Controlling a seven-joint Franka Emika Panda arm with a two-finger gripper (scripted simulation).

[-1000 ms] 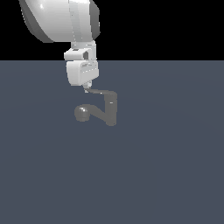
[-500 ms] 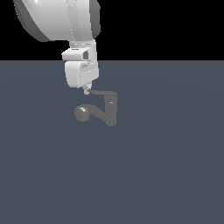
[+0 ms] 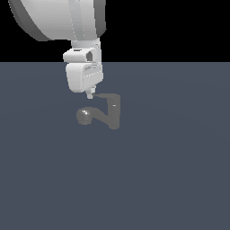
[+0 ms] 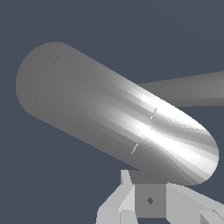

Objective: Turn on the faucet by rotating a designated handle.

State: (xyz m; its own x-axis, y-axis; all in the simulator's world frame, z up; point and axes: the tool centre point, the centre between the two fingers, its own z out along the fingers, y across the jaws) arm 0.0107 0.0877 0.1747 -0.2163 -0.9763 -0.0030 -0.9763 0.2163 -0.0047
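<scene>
Where the grey floor (image 3: 170, 179) lies bare stands one faucet (image 3: 113, 113), upright, spout slanting to a rounded head toward the exterior view's left. Handle (image 3: 104, 96): thin blade projecting from the top. End effector (image 3: 90, 95): at the blade's tip; whether spread or closed cannot be told.

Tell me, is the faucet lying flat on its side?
No, the faucet stands upright on the grey floor in the exterior view, with its round-headed spout slanting toward the exterior view's left.
</scene>
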